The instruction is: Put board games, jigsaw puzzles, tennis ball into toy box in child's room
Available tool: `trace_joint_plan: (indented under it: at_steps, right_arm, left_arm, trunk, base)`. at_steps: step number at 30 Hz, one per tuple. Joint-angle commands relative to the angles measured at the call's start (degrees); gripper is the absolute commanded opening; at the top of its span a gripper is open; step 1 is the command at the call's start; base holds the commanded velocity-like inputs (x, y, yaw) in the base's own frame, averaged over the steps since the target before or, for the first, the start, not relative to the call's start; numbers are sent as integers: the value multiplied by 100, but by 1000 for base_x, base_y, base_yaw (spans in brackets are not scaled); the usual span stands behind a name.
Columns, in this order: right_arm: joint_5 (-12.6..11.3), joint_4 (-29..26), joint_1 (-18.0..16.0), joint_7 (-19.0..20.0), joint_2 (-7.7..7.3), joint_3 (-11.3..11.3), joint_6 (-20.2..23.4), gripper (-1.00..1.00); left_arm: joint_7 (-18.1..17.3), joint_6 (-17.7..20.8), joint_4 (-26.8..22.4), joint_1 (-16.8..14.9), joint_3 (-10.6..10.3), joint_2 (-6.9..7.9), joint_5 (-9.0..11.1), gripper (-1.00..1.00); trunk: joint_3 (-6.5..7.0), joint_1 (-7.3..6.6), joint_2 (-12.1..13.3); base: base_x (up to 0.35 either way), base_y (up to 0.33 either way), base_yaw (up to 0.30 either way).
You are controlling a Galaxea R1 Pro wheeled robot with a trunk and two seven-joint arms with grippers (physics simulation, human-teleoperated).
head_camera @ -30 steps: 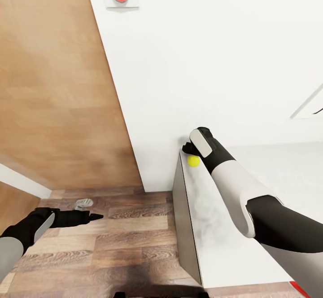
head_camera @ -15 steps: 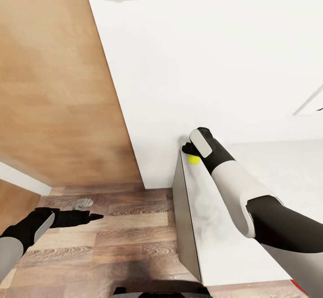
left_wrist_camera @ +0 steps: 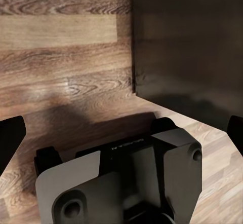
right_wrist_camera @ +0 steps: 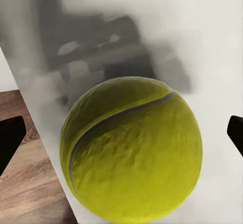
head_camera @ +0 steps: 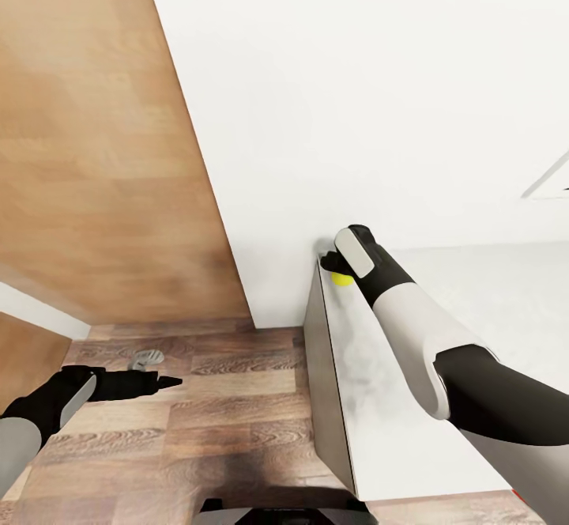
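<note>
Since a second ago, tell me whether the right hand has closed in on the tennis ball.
Yes. The right hand now overlaps more of the tennis ball, which stays at the table's far corner.

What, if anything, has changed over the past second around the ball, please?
The right end effector has closed down over the tennis ball, covering more of it; its fingertips sit wide either side, not gripping. The head camera tilted down. The ball, table and left end effector stayed put.

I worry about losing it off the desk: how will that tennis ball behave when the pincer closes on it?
The tennis ball is round, so it will probably roll if nudged off-centre. It sits near the table edge, so it could drop to the floor. Its fuzzy surface likely grips well in the right pincer.
</note>
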Motion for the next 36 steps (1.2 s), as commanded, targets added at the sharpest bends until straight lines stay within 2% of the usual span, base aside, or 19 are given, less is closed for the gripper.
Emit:
trace_joint_plan:
  at_steps: [1, 23, 24, 36]
  right_arm:
    - [-60, -4, -4, -57, -6, 29, 11, 100]
    - [-73, 4, 29, -67, -19, -13, 28, 100]
    - [-69, 4, 31, -73, -17, -12, 30, -100]
    - [-74, 4, 32, -63, -23, -15, 37, -100]
  left_arm:
    - [3, 43, -5, -4, -31, 7, 52, 100]
    - [3, 42, -5, -4, -31, 10, 52, 100]
    - [3, 42, -5, -4, -28, 10, 52, 100]
    - [3, 42, -5, -4, -29, 10, 52, 100]
  trunk:
    - [-11, 3, -10]
    - [-15, 3, -10]
    - [-15, 3, -10]
    - [-15, 3, -10]
  base:
    - [0, 0, 0]
    - [0, 0, 0]
    - [0, 0, 0]
    - [0, 0, 0]
